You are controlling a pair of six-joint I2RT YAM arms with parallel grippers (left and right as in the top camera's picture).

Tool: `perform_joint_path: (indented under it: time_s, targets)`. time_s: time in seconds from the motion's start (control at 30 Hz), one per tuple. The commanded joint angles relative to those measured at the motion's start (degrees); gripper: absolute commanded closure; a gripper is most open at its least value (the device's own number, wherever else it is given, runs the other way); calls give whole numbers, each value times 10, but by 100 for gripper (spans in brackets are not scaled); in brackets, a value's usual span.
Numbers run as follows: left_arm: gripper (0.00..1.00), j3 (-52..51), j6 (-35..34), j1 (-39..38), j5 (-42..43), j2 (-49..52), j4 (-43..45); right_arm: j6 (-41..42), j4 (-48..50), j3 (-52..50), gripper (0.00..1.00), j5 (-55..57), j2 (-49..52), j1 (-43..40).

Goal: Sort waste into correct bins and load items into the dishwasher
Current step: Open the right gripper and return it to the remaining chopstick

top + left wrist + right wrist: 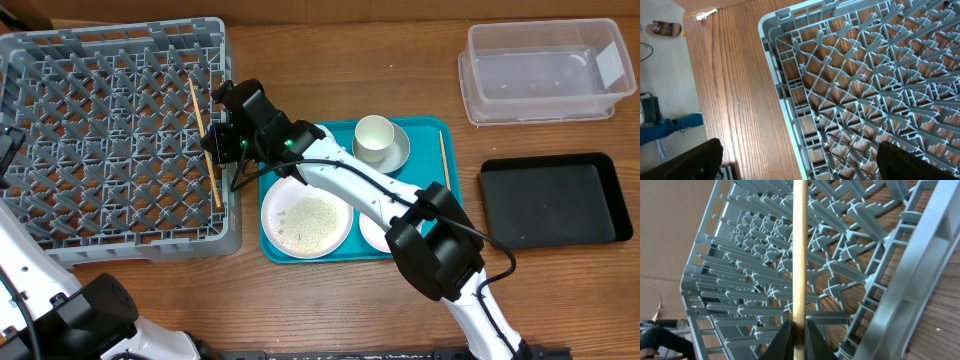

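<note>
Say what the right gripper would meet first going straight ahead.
Probably the pegs of the rack just inside its wall, with the chopstick in its fingers touching first; depth is unclear.

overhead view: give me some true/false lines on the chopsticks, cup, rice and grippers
1. The right gripper is shut on a chopstick over the rack. True.
2. The cup lies in the rack. False: it stands in a dish on the tray.
3. A second chopstick lies along the tray's right side. True.
4. The rice is in the black bin. False: it is on a plate on the tray.
5. The left gripper is shut. False: its fingers stand wide apart, holding nothing.
</note>
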Motion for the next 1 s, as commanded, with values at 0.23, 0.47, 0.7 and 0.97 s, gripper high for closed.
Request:
perform_joint_path:
  time_s: [0.23, 0.47, 0.7, 0.97]
  targets:
    - [0, 2, -12, -1, -9, 5, -1, -9, 1, 7, 74, 0, 2, 5]
    - [0, 2, -12, -1, -9, 5, -1, -9, -7, 8, 67, 12, 1, 4]
    - [0, 2, -12, -1, -9, 5, -1, -13, -80, 20, 62, 35, -69, -33]
    - [0, 2, -12, -1, -9, 5, -1, -48, -345, 54, 62, 83, -226, -166]
